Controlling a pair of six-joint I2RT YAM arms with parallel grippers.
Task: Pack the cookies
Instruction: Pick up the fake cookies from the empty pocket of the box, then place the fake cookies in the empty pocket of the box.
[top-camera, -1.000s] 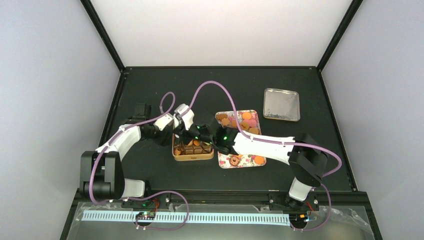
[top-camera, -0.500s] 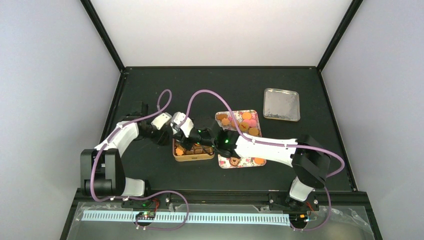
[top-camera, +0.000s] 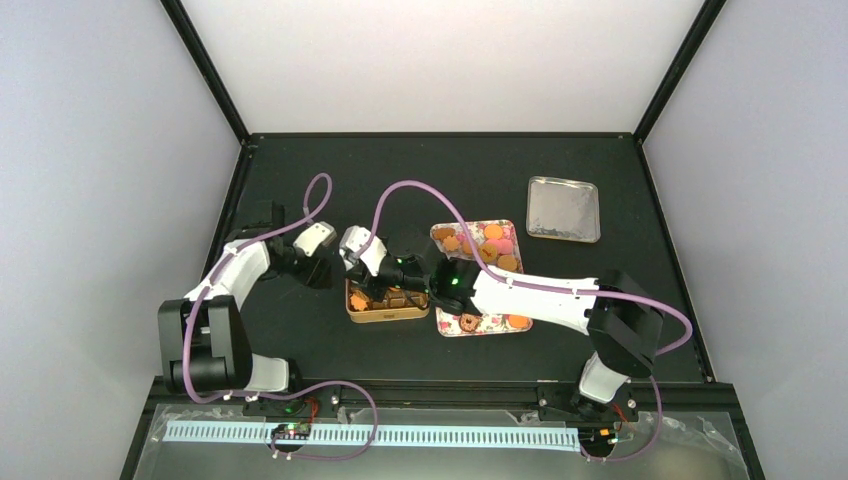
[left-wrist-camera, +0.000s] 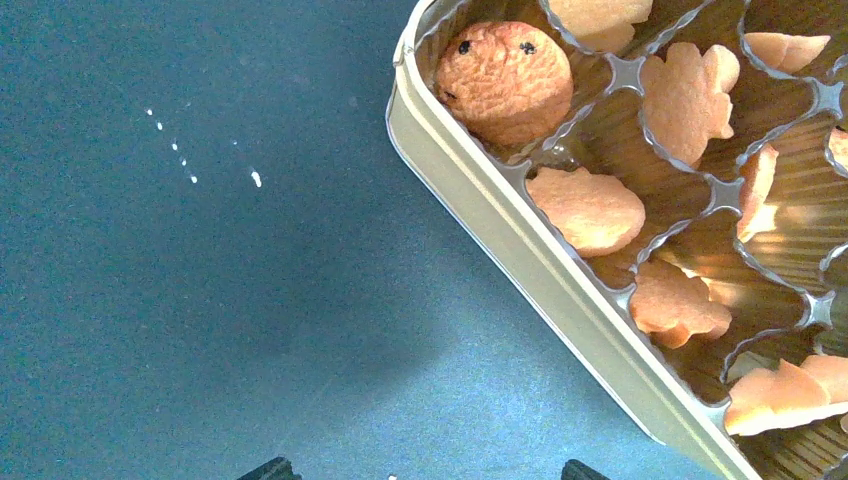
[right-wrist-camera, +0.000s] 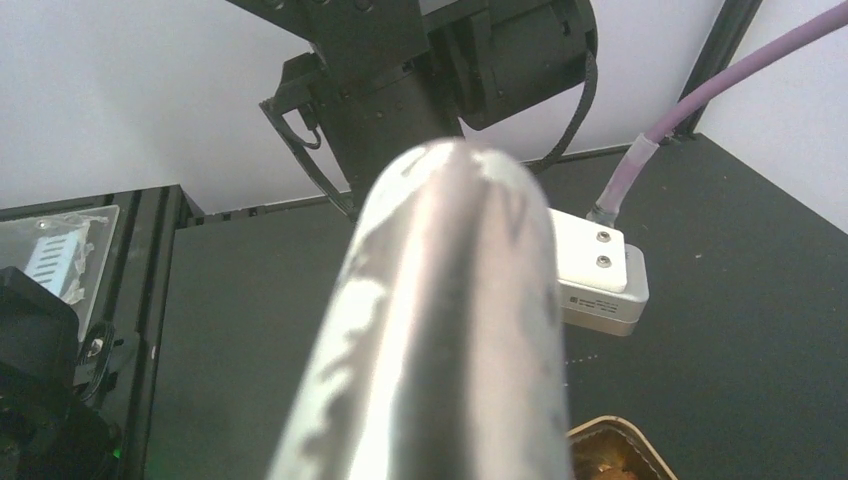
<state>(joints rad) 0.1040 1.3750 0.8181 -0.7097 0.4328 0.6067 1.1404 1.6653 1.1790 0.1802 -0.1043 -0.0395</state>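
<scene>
Black fingertips of the left gripper stand wide apart, holding nothing, over bare table just left of the tin. Brown compartments fill the tin, and those along its left wall each hold an orange cookie; these cookies lie flat. The right gripper hangs over the tin. A blurred silvery shaft fills its wrist view, so its grip cannot be told. Just right of the tin, a patterned tray carries more cookies. A silver tray lies well beyond, right and back. Left of the tin the table runs open to its edge.
</scene>
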